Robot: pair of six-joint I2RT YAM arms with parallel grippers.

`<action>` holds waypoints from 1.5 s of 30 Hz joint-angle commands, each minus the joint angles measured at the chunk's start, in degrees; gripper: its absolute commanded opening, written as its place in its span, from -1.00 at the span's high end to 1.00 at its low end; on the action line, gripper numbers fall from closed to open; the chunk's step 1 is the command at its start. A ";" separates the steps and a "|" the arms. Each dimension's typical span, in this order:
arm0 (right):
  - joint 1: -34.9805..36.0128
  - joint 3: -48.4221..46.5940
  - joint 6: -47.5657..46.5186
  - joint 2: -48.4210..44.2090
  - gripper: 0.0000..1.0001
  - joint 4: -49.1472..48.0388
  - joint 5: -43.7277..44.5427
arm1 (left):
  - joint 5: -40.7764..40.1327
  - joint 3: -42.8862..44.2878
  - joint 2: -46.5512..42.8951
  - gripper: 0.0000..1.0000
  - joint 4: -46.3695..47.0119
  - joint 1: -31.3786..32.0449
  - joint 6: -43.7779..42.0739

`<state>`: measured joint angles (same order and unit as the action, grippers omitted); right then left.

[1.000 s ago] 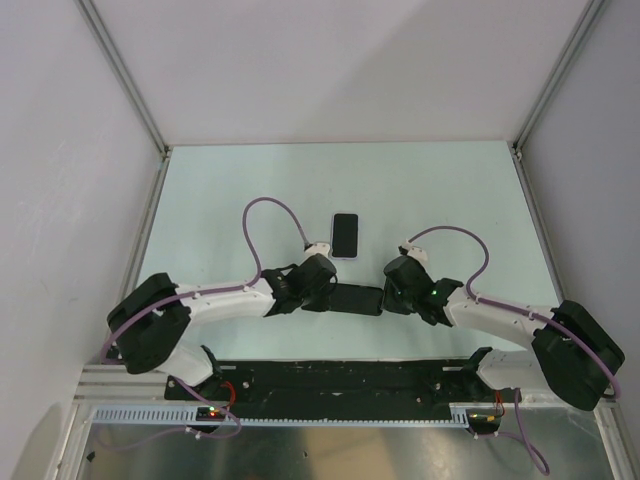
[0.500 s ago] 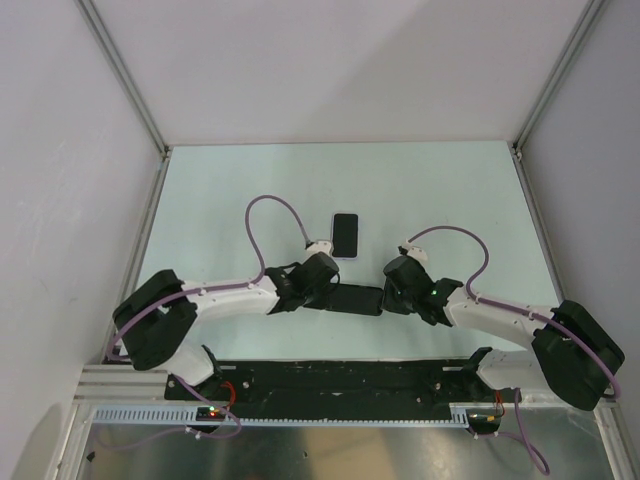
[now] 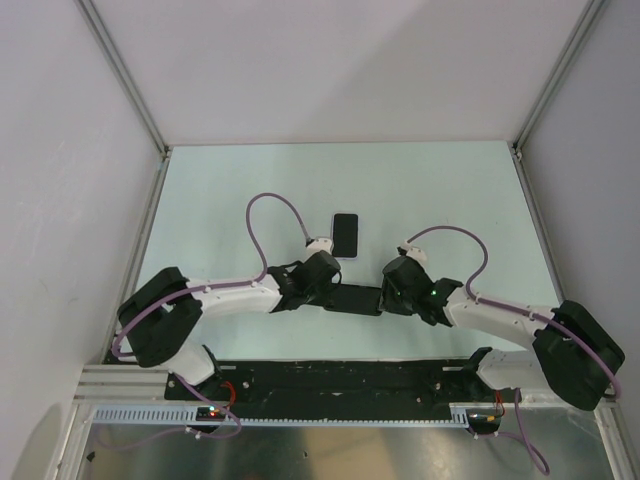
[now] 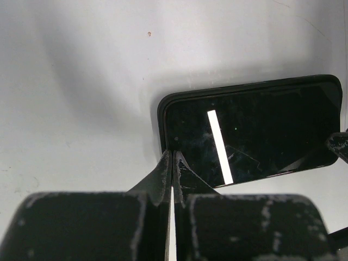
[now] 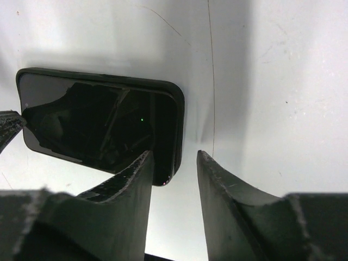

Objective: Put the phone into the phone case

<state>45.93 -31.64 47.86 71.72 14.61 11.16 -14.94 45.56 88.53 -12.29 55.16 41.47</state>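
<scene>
A black glossy phone (image 3: 356, 299) lies flat and crosswise on the pale table between my two grippers. A dark raised rim runs round it, like a black case; I cannot tell whether it is fully seated. In the left wrist view the phone (image 4: 272, 128) has my left gripper (image 4: 173, 155) shut, its tips resting on the phone's near left corner. In the right wrist view my right gripper (image 5: 174, 155) is open. One of its fingers (image 5: 136, 174) lies over the phone's (image 5: 98, 119) right end, the other beyond the edge. From above, the left gripper (image 3: 328, 297) and right gripper (image 3: 386, 296) flank the phone.
A second phone-shaped thing (image 3: 345, 235), black with a pale rim, lies lengthwise just behind the left gripper. Purple cables loop over both wrists. Grey walls with metal rails (image 3: 150, 210) bound the table on three sides.
The left arm's elbow has swung a little to the right and its gripper has nudged slightly along the phone's left end. The right arm and the phone have barely moved.
</scene>
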 commanded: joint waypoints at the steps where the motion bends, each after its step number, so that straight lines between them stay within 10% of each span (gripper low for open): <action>1: 0.55 -1.25 -2.15 -4.12 0.07 2.81 1.16 | 4.00 0.52 1.25 0.99 1.45 0.88 0.17; 18: -6.74 -8.80 -10.15 0.53 -0.09 -1.01 -0.86 | 3.86 -1.18 -9.71 0.45 0.18 0.86 0.35; 45: -6.89 -12.99 -11.63 16.73 0.26 -1.02 -2.86 | 8.37 1.57 2.02 0.85 5.84 6.47 6.34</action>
<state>37.87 -43.94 35.11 88.09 12.62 6.92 -6.90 44.80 89.69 -9.39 62.81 47.00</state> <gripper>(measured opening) 0.376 0.077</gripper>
